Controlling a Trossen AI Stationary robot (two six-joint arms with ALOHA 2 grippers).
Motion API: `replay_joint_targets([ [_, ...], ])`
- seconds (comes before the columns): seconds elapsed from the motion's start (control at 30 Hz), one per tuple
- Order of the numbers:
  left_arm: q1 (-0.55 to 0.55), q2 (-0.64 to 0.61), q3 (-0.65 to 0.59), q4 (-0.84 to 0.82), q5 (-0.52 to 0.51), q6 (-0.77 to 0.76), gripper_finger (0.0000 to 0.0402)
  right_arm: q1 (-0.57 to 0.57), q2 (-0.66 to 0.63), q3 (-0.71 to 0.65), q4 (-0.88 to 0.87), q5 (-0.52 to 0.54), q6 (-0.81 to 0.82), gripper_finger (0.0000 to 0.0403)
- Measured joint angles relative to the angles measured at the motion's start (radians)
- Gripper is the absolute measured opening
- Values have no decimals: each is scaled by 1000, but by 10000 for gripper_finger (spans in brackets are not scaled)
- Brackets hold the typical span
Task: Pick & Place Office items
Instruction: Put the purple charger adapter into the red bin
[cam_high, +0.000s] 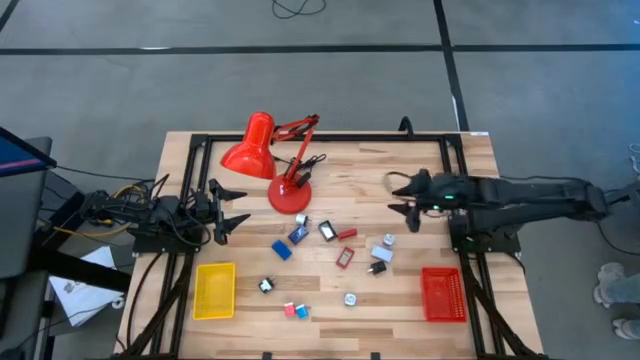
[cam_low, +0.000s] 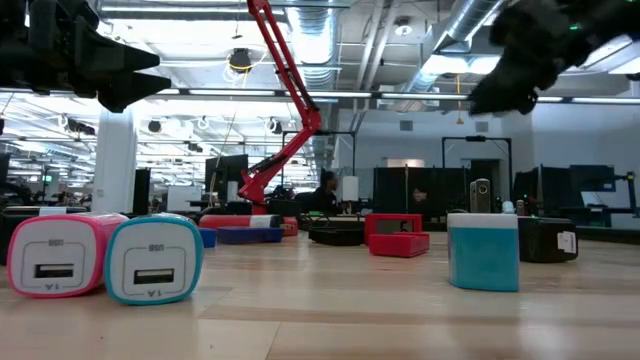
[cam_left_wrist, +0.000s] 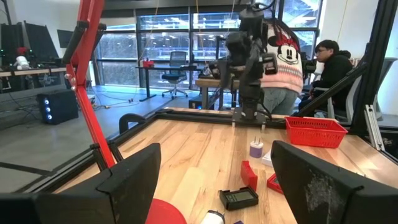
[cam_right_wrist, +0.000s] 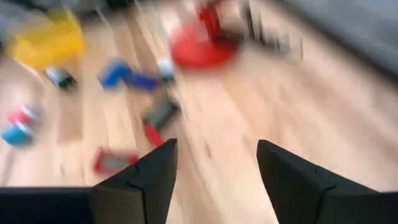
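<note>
Clearly the biggest hazard is the red desk lamp (cam_high: 272, 150), standing upper-centre in the high view with its base just above the scattered office items (cam_high: 330, 255); an arm sweeping in from either side could catch its jointed neck and tip it onto the pieces. Next comes the table (cam_high: 400, 300) itself: its dark frame rails run along both sides, and the yellow tray (cam_high: 214, 290) at lower left and red tray (cam_high: 443, 294) at lower right sit close to those rails, so a careless drop could bounce out over the edge.

Open room is best in the bare wood at the right of centre, between lamp and red tray. The right gripper (cam_high: 404, 201) hovers there above the boards, jaws parted and empty, upper right of the cluster (its wrist picture is smeared, so it looks to be moving fast, and overshooting into the small pieces seems possible). The left gripper (cam_high: 233, 213) waits at the left edge, jaws wide, holding nothing.

The items are tiny and closely packed mid-frame; nudging a neighbour is likely.
</note>
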Motion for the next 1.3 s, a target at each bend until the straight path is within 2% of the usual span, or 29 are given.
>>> replay_joint_targets([
  [0.1,0,0,0,0,0,0,301,8,172,113,-203,-2,117,208],
  [0.2,0,0,0,0,0,0,301,26,329,181,-360,-3,158,203],
  [0.37,0,0,0,0,0,0,301,53,530,230,-397,-3,81,198],
  [0.5,0,0,0,0,0,0,301,58,641,294,-396,-4,46,199],
  [0.7,0,0,0,0,0,0,301,56,739,378,-403,-25,71,209],
  [0.83,0,0,0,0,0,6,301,57,783,401,-417,-55,120,246],
  [1.0,0,0,0,0,-1,106,301,43,821,449,-480,-69,208,278],
  [1.3,0,0,0,1,0,106,301,96,822,460,-480,-86,301,286],
])
